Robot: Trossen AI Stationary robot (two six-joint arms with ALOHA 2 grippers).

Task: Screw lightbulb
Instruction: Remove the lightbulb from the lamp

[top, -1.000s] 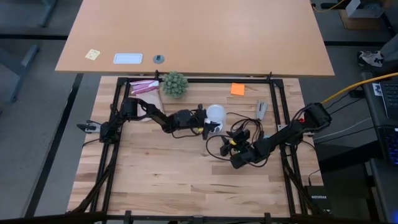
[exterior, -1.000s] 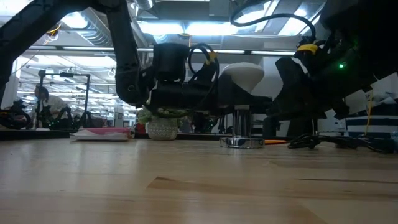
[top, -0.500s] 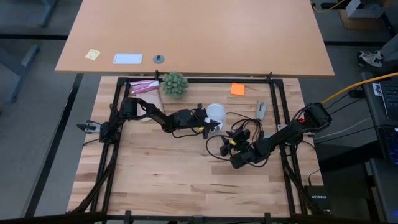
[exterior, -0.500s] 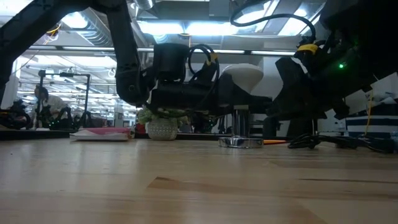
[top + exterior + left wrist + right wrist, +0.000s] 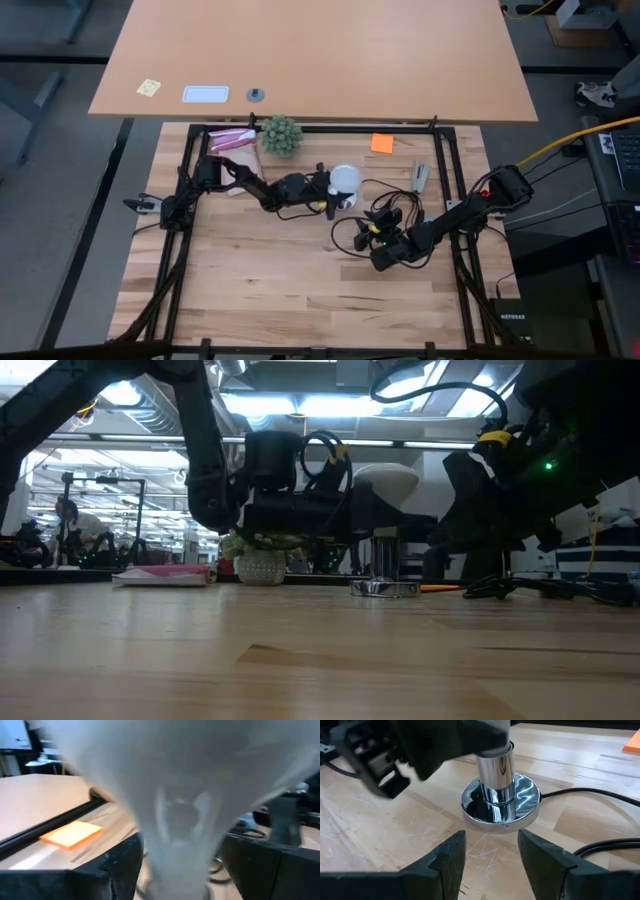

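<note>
The white lightbulb (image 5: 346,179) stands upright over the chrome tube (image 5: 495,772) of the round silvery socket disc (image 5: 500,805) at the table's middle. The low view shows the bulb's dome (image 5: 390,482) above that tube (image 5: 385,555). My left gripper (image 5: 336,191) reaches in from the table's left and is shut on the bulb. My right gripper (image 5: 378,232) is open and empty, low over the table just near and right of the disc, with its two fingers (image 5: 447,857) pointing at it. The bulb's screw base is hidden by my left fingers. My left gripper pinches the bulb's tapering neck (image 5: 180,820), below the dome, between its two fingers (image 5: 120,865). The fingers come level from the table's left. The bulb is upright, dome up, right over the socket's tube; whether its base is inside the tube is hidden.
A black cord (image 5: 590,795) runs from the disc toward the right arm. A small green plant (image 5: 281,134), a pink packet (image 5: 232,140), an orange note (image 5: 382,143) and a small grey object (image 5: 420,177) lie along the far side. Black frame rails (image 5: 440,150) border the table.
</note>
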